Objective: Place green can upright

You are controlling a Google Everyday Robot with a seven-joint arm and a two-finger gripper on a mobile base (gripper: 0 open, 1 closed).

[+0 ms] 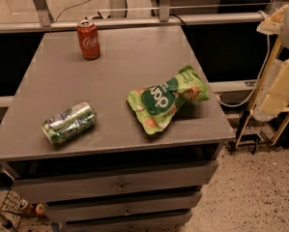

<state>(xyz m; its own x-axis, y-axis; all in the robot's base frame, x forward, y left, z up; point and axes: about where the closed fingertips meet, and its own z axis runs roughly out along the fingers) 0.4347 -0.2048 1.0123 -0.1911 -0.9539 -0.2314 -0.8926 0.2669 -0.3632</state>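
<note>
Green can (69, 123) lying sideways, table (134, 57) front-left, fingers at right edge of view

- The gripper is the pale structure (281, 81) at the right edge and serves as the reference for places.
- Grey table (134, 62): just left of that structure, with three drawers (120, 186) under its top.
- Red can (88, 40): upright at the table's far left corner, well apart from the structure.
- Green snack bag (166, 100): lying flat and crumpled on the table's right half, the side nearer the structure.
- Speckled floor (250, 197): beneath the structure and the table.
- Metal rail (207, 19): behind the table.
</note>
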